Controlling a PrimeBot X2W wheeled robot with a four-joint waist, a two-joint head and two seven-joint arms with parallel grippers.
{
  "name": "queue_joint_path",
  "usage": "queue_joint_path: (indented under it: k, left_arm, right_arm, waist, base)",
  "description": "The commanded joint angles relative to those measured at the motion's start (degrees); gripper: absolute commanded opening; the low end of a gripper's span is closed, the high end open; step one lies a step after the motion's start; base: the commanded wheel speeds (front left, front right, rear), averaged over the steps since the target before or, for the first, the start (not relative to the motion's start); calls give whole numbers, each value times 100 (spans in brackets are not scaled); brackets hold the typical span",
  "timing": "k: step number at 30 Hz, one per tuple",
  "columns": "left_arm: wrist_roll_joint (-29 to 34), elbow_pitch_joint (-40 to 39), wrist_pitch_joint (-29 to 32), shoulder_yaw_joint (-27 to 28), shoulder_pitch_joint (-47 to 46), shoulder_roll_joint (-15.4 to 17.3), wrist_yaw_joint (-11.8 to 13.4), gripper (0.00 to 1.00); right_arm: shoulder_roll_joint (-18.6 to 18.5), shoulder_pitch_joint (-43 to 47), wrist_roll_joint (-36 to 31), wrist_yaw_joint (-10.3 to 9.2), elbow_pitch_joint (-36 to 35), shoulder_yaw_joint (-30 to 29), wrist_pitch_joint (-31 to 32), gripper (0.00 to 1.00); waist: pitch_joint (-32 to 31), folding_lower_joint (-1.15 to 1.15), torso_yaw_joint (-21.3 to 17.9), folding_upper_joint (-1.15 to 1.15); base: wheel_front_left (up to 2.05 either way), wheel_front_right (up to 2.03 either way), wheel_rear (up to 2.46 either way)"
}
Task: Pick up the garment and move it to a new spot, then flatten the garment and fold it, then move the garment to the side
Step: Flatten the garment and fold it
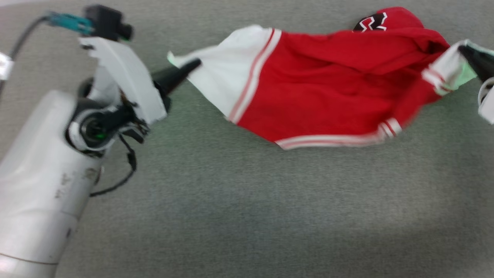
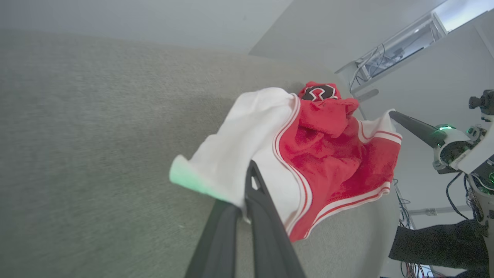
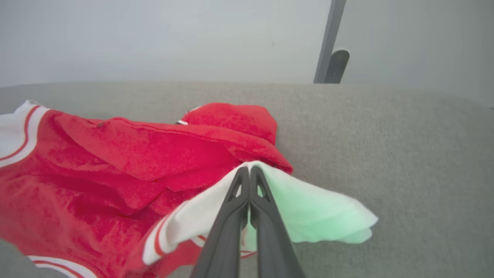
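The garment point(image 1: 320, 96), a small red jersey with white, red-striped trim, hangs stretched between my two grippers above the grey surface point(image 1: 247, 216). My left gripper point(image 1: 195, 63) is shut on its white left corner, seen up close in the left wrist view as garment point(image 2: 320, 154) pinched at the left gripper point(image 2: 251, 170). At the right edge of the head view, my right gripper point(image 1: 465, 50) is shut on the white trim. The right wrist view shows the right gripper point(image 3: 247, 172) clamped on the white cloth of the garment point(image 3: 135, 162). Black-and-white lettering point(image 1: 370, 22) shows on top.
A grey fabric surface point(image 3: 405, 154) lies under everything, with a pale wall point(image 3: 154, 34) behind it. In the left wrist view a dark shape point(image 2: 436, 241) and cables lie beyond the surface's edge at the lower right.
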Motion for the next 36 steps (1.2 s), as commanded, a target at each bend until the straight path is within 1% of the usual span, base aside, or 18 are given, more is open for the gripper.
queue_joint_path:
  k: [1,4,5,7,8,10,11,14,15,19,20,21,23,25,28,31,33,36]
  left_arm:
    - [-111,-3,-83,155,-5,27,24,0]
    - [-250,109,-150,380,-211,13,221,0]
    - [-250,109,-150,380,-211,13,221,0]
    - [-353,267,-159,545,-447,-54,390,0]
    - [-399,368,-192,632,-610,-87,491,0]
    - [-647,655,-304,929,-1031,-279,706,0]
    - [-643,830,-385,1040,-1292,-317,789,0]
    - [-583,1339,-785,1273,-2090,-468,928,0]
    - [-464,1645,-1145,1371,-2676,-550,881,0]
    - [-164,2275,-2151,1578,-3716,-705,816,0]
    - [-152,2408,-2319,1599,-3913,-781,732,0]
    - [-152,2408,-2319,1599,-3913,-781,732,0]
    - [-83,2620,-2653,1658,-4283,-828,530,0]
    - [-194,2840,-2882,1790,-4525,-910,352,0]
    - [-251,3121,-2783,1742,-4601,-990,161,0]
    - [-358,3272,-2490,1665,-4313,-1005,44,0]
    - [-395,3218,-2293,1570,-3972,-973,3,0]
    - [-533,2670,-2039,1451,-3247,-863,-26,0]
  right_arm:
    - [71,-193,-64,-8,-12,-101,-89,0]
    - [328,-587,-126,-8,164,-298,-282,0]
    - [328,-587,-126,-8,164,-298,-282,0]
    - [586,-1034,-158,-8,390,-452,-475,0]
    - [729,-1289,-175,-8,572,-551,-564,0]
    - [1004,-1882,-308,-8,982,-740,-817,0]
    - [1109,-2220,-429,-8,1195,-807,-942,0]
    - [1406,-3213,-807,-8,1833,-1016,-1392,0]
    - [1490,-3860,-1090,-8,2222,-1173,-1781,0]
    - [1618,-4878,-1570,-8,2908,-1388,-2510,0]
    - [1645,-5079,-1645,-8,3051,-1444,-2681,0]
    - [1645,-5079,-1645,-8,3051,-1444,-2681,0]
    - [1658,-5409,-1757,-8,3330,-1524,-2976,0]
    - [1702,-5573,-1771,-8,3557,-1564,-3200,0]
    - [1692,-5580,-1714,-8,3816,-1409,-3296,0]
    - [1647,-5188,-1514,-8,3850,-1033,-3238,0]
    - [1562,-4808,-1242,-8,3618,-671,-3166,0]
    - [1209,-3961,-725,-9,3075,-107,-2916,0]
  waist:
    - [-56,0,246,0]
    - [25,0,367,0]
    - [25,0,367,0]
    - [111,0,397,0]
    - [160,0,395,0]
    - [270,0,389,0]
    - [336,0,388,0]
    - [538,0,375,0]
    - [670,0,361,0]
    - [824,0,352,0]
    - [833,0,350,0]
    - [833,0,350,0]
    - [831,0,339,0]
    - [790,0,321,0]
    - [693,0,336,0]
    - [574,0,355,0]
    - [481,0,365,0]
    - [336,0,374,0]
  base:
    - [0,0,0]
    - [0,0,0]
    - [0,0,0]
    - [0,0,0]
    - [0,0,0]
    - [0,0,0]
    - [0,0,0]
    - [0,0,0]
    - [0,0,0]
    - [0,0,0]
    - [0,0,0]
    - [0,0,0]
    - [0,0,0]
    - [0,0,0]
    - [0,0,0]
    - [0,0,0]
    - [0,0,0]
    - [0,0,0]
